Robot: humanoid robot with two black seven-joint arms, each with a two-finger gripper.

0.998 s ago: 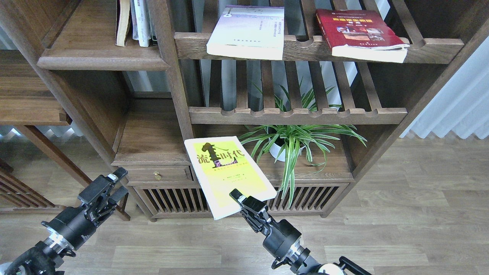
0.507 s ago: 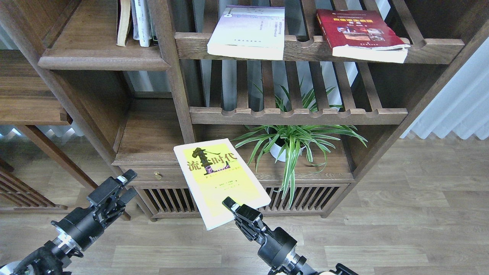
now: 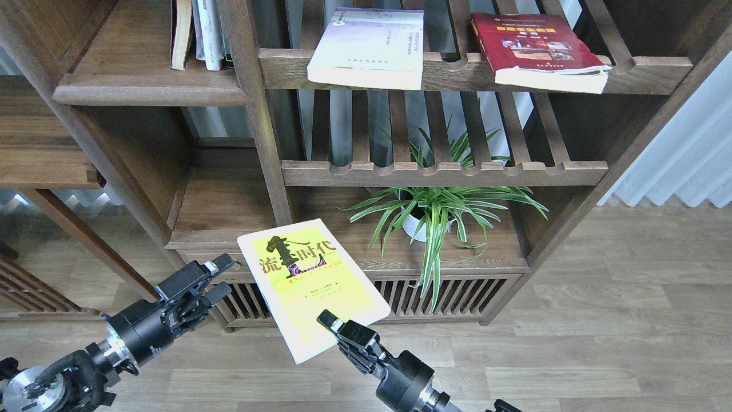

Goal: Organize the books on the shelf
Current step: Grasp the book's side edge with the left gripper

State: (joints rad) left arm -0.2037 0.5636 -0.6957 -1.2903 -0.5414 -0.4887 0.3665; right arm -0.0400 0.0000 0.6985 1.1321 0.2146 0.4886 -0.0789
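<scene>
I am counting more than three books. At lower left, my left gripper (image 3: 214, 280) is hanging with fingers parted, holding nothing, and it is now nearer the yellow book (image 3: 306, 280) than a second ago. At lower centre, my right gripper (image 3: 334, 326) is clamping that book's near edge; the book, with black characters on its cover, is tilting in the air and has shifted left. At top centre the lavender book (image 3: 369, 46) and at upper right the red book (image 3: 534, 48) are lying flat on the slatted rack (image 3: 452, 66).
</scene>
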